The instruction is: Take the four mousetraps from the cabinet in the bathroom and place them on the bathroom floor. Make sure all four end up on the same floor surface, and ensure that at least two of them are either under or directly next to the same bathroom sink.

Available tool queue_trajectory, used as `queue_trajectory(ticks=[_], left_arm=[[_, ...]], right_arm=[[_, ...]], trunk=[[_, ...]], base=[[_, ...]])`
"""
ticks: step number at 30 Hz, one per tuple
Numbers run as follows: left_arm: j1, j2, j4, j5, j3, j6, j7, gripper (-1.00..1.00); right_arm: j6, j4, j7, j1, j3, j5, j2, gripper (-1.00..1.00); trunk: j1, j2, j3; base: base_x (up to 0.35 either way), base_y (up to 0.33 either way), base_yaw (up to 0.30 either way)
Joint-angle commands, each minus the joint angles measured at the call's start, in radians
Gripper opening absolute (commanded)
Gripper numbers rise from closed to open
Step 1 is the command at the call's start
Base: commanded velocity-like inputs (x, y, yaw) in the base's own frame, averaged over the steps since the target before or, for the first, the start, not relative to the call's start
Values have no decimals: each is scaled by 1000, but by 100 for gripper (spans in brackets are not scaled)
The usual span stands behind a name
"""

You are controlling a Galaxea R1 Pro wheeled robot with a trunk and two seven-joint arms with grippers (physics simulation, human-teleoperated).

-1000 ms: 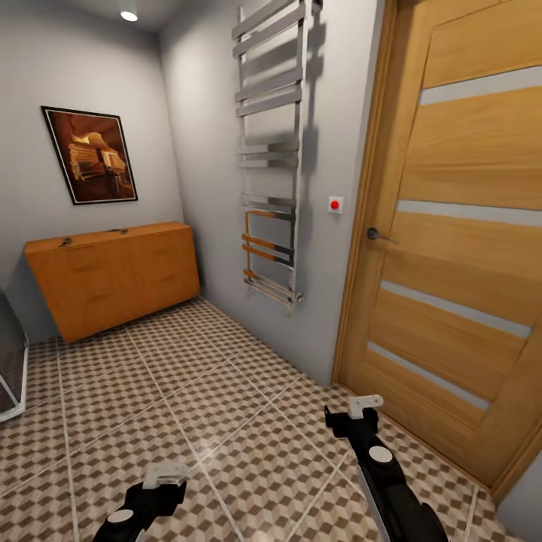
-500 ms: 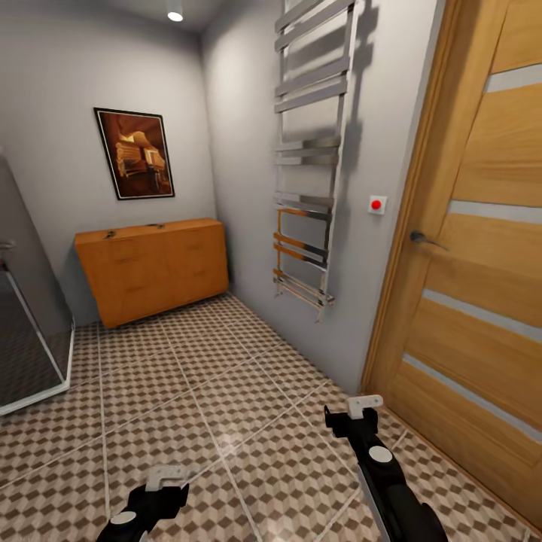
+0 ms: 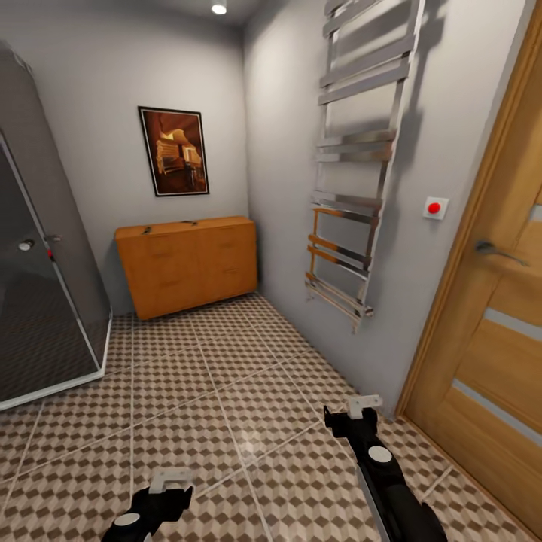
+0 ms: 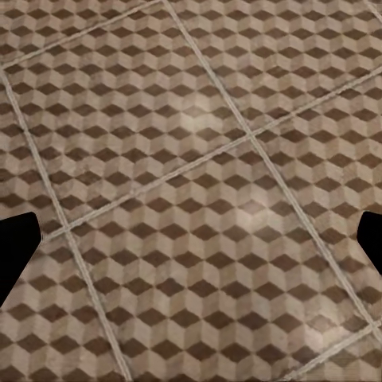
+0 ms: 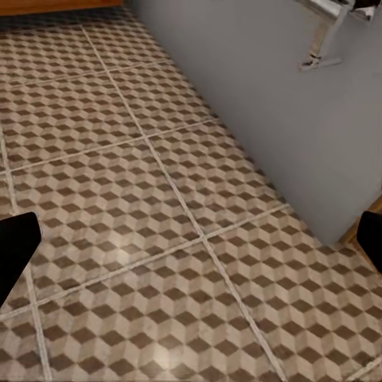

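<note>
The orange-brown cabinet [image 3: 188, 263] stands against the far wall. Two small dark items lie on its top [image 3: 145, 229], too small to identify, so I cannot tell whether they are mousetraps. The cube-patterned bathroom floor [image 3: 226, 391] stretches between me and the cabinet. My left gripper [image 3: 169, 482] hangs low over the tiles, open and holding nothing; in the left wrist view [image 4: 191, 243] its fingertips [image 4: 16, 255] sit far apart over bare floor [image 4: 199, 159]. My right gripper [image 3: 361, 410] is open near the wall, over tiles [image 5: 119, 239]. The sink is out of view.
A glass shower enclosure [image 3: 38, 301] stands at the left. A chrome towel rail [image 3: 354, 211] juts from the right wall, with a red button [image 3: 433, 207] and a wooden door [image 3: 489, 339] beside it. A framed picture [image 3: 175, 150] hangs above the cabinet.
The camera has swung left: the cabinet and towel rail sit further right in the picture, more of the shower enclosure has come into view, and less of the door shows. Both arms hold their pose.
</note>
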Motion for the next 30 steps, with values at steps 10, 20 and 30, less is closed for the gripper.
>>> queue_trajectory(ticks=[10, 20, 30], left_arm=[[0, -2, 4, 1, -3, 4, 3, 100], [0, -2, 6, 1, -3, 4, 3, 100], [0, -3, 19, 1, -3, 4, 3, 100]], right_arm=[[7, -2, -4, 0, 3, 8, 2, 100], [7, -2, -4, 0, 3, 8, 3, 100], [7, -2, -4, 0, 3, 8, 3, 100]], trunk=[[1, -1, -7], [1, -1, -14], [1, -1, -24]], base=[[332, 0, 267], [333, 0, 259], [333, 0, 216]])
